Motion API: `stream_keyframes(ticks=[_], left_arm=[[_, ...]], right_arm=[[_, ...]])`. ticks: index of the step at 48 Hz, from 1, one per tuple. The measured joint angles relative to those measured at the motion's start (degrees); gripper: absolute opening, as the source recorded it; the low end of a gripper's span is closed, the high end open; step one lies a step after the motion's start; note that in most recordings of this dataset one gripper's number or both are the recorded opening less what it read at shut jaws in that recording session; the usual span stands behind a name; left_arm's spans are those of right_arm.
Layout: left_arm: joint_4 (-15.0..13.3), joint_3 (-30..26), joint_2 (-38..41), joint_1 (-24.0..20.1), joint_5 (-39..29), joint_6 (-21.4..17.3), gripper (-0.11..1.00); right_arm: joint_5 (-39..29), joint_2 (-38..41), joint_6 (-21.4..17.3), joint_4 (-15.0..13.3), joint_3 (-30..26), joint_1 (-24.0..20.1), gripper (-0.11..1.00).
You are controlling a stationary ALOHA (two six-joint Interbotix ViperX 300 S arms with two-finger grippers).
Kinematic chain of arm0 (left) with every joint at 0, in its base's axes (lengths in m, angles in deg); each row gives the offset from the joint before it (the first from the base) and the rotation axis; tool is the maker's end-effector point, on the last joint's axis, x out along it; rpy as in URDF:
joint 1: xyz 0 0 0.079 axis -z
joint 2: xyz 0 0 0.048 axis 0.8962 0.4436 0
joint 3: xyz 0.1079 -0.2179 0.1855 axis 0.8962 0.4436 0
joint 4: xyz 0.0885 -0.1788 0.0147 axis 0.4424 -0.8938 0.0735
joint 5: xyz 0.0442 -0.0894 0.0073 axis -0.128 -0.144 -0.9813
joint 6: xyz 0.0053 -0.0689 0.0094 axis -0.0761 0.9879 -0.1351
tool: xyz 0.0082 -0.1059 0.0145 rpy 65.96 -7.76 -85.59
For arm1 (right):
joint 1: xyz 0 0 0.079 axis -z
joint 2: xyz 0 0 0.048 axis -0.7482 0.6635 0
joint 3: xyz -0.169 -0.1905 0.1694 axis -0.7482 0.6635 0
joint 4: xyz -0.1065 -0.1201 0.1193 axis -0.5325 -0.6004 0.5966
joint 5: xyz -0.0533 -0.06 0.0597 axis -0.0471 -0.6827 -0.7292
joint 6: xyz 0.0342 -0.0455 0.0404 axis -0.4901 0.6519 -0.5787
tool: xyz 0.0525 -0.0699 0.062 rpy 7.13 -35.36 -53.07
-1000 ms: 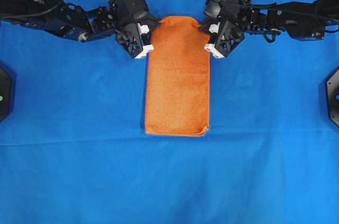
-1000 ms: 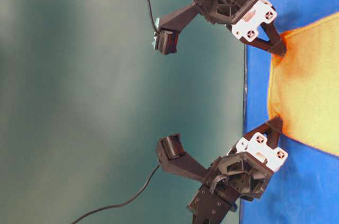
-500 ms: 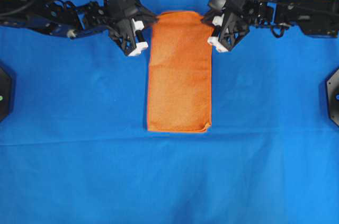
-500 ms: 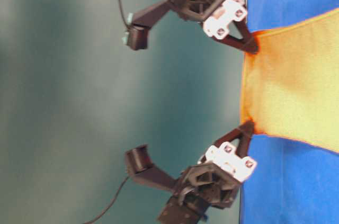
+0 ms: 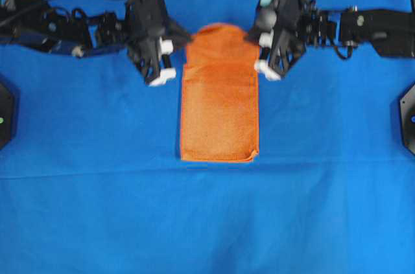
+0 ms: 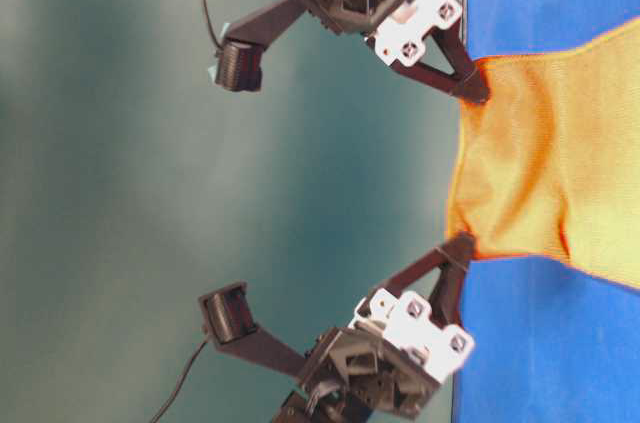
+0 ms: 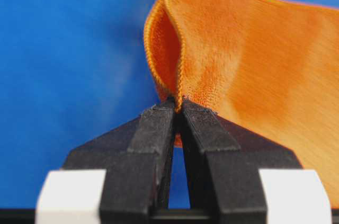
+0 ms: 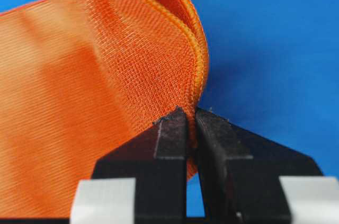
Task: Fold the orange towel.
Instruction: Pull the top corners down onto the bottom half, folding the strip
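- The orange towel [image 5: 219, 109], already a long narrow strip, lies on the blue tablecloth [image 5: 207, 222] at centre, its far end lifted off the surface.
- The left gripper [image 7: 179, 106] is pinched on the towel's far left corner, its fingers pressed together with the doubled hem caught between them.
- The right gripper [image 8: 190, 114] is clamped the same way on the far right corner (both layers appear trapped, though the inner ply is hard to confirm).
- The step in hand looks like carrying the raised end over to meet the near edge [image 5: 217, 157].
- Doing it well likely means moving both arms level and in step, keeping the cloth lightly taut, and lining hems up before letting go.
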Motion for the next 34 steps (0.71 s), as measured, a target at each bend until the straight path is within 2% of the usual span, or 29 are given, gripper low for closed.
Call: stream_keyframes(ticks=[10,24,34], left_arm=[[-0.09,2.20,-2.99,7.38,-4.57,0.00,0.01],[-0.09,2.55,-3.43,19.42,-7.47,1.32,0.01],[-0.09,2.55,-2.55,22.41,-7.56,1.41,0.01]], right_arm=[[-3.69,-3.78,-0.79,2.55,1.85,-8.26,0.04],[-4.13,-4.39,-4.04,5.62,3.16,-17.93,0.04],[-4.04,-3.87,-6.33,5.98,3.25,-21.62,0.04]])
